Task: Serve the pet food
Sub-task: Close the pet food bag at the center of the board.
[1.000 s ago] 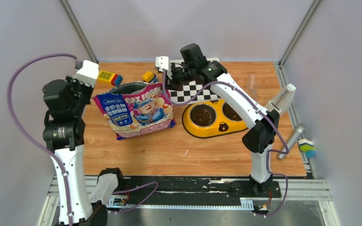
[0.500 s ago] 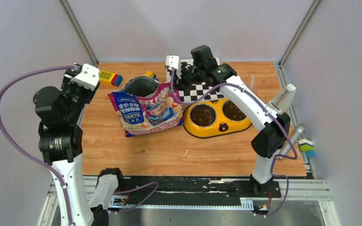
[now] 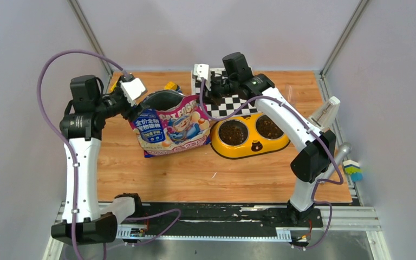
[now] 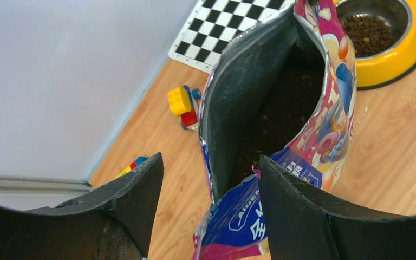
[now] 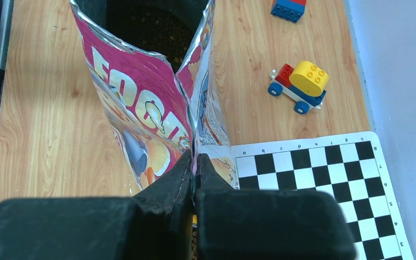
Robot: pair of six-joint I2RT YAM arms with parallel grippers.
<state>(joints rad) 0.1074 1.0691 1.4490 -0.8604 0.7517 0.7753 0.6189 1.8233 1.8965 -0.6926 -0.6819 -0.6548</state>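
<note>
Kibble point(image 3: 231, 131) is already sitting in both cups of the yellow bowl point(image 3: 246, 147), so serving is looking mostly done. More is lying inside the bag point(image 3: 173, 127), which is standing open on the surface point(image 3: 195, 173). Right end effector point(image 5: 194, 168) is clamping the bag's rim. Left end effector point(image 4: 208, 161) is hanging apart astride the opposite rim, gripping nothing. The right arm point(image 3: 281, 116) is leaving the far cup mostly clear, so fill level is easy to judge.

A wooden table point(image 3: 195, 173) of warm orange-brown planks, laid side to side in the top view, fills the middle of the enclosure. Plain matte panels of pale lilac-grey close it in: a back wall point(image 3: 211, 32), a left wall point(image 3: 11, 135) and a right wall point(image 3: 401, 81). A left post point(image 3: 90, 35) and a right post point(image 3: 345, 32), both of slanting metal, mark the back corners. Along the table's near edge runs a silvery slotted rail point(image 3: 352, 218) carrying a black plate point(image 3: 222, 214). The light is soft and even, leaving faint shadows on the wood.
</note>
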